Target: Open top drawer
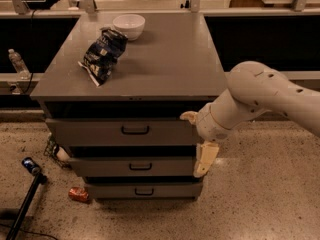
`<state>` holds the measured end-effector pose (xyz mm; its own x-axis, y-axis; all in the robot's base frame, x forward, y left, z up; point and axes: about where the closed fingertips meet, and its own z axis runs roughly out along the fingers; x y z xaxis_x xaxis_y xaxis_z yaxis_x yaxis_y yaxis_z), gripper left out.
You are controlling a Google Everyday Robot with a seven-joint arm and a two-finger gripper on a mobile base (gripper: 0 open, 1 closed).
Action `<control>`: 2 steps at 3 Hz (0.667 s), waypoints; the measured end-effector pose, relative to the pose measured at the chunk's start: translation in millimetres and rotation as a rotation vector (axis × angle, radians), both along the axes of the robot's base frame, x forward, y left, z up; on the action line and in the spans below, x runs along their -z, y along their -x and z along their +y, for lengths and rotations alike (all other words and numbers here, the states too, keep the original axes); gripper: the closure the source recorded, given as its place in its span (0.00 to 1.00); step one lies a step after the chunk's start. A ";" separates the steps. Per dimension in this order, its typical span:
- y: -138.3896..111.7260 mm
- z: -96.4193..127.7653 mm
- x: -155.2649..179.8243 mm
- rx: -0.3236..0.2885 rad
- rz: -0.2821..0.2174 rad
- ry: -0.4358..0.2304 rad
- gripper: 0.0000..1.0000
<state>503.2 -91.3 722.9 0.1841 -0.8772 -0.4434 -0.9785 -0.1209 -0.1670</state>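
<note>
Hovering cream tool [193,145] beside grey top drawer [95,132]

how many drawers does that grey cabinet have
3, stacked: the top drawer just under the tabletop, the middle drawer below it, the bottom drawer nearest the floor. None seems hidden. The gripper sits open by the top drawer's right end.

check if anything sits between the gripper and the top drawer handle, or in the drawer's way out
Nothing visible does. The open gripper hangs at the right end of the top drawer; the drawer front between it and the handle is bare, and nothing shows in front of the drawer where it would slide out.
</note>
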 end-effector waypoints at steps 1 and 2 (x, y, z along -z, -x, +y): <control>-14.8 15.6 16.0 -0.021 -0.001 0.008 0.00; -40.8 32.6 21.5 -0.026 -0.034 0.006 0.00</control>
<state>544.0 -58.7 701.4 0.2213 -0.8746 -0.4313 -0.9689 -0.1470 -0.1992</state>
